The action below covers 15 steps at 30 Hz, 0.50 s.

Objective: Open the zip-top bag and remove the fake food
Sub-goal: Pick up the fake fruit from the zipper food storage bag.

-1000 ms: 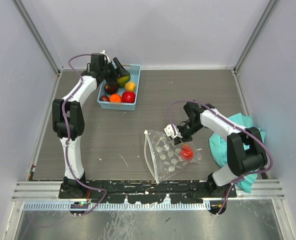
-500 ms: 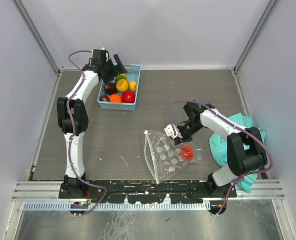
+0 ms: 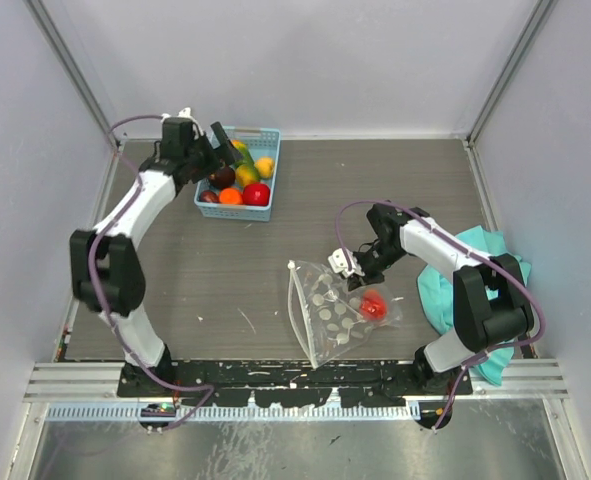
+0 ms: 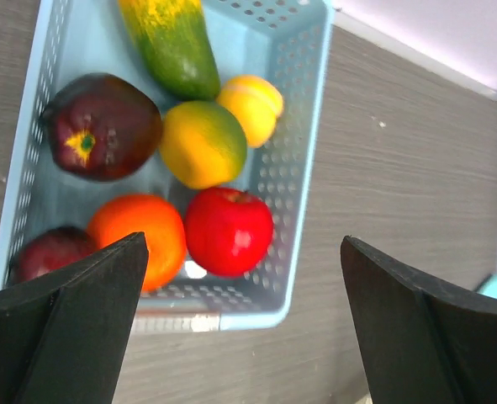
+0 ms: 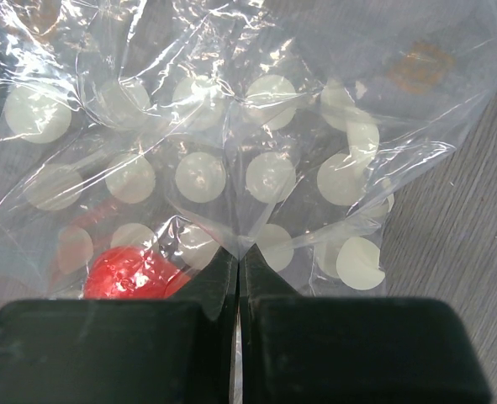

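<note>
The right hand (image 5: 240, 273) is pinched shut on the bag (image 3: 327, 312) on the bench (image 3: 225, 260), with red toy food (image 3: 373, 305) inside. The left hand (image 3: 218, 143) is wide apart over the basket (image 3: 270, 135). A hard pull could make the plastic slip out.

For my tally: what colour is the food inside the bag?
Red fake food in the zip-top bag; clearest in right wrist view.

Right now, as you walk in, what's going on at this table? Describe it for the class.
The right gripper is shut on the dotted zip-top bag, pinching its plastic beside one red fake fruit inside. The left gripper hangs open over the blue basket, which holds the other fake fruits.
</note>
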Available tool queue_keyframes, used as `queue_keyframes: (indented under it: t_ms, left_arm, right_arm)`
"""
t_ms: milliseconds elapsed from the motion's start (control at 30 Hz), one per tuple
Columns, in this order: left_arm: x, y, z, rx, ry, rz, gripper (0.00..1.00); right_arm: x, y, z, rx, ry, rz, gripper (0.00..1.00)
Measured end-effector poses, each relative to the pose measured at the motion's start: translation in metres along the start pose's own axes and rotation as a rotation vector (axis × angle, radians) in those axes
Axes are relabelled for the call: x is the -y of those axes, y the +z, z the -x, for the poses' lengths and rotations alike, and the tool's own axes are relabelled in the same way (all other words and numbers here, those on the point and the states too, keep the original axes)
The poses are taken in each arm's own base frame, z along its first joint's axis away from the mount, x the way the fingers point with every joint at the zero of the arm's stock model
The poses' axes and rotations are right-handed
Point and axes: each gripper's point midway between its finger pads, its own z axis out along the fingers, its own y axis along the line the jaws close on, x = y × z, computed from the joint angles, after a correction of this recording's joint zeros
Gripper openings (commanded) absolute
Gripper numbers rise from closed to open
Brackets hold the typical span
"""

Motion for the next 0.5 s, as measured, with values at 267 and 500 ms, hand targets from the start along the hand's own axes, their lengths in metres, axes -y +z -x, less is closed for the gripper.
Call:
queue_keyframes:
  t_ms: [267, 500]
  left_arm:
    - [0.015, -0.107, -0.040, 0.159, 0.018, -0.223, 0.98]
    - [0.011, -0.156, -0.102, 0.142, 0.009, -0.391, 0.98]
  right_arm:
    - [0.000, -0.002, 0.004, 0.008, -0.009, -0.006, 0.04]
    - [0.000, -0.004, 0.006, 0.014, -0.014, -0.016, 0.05]
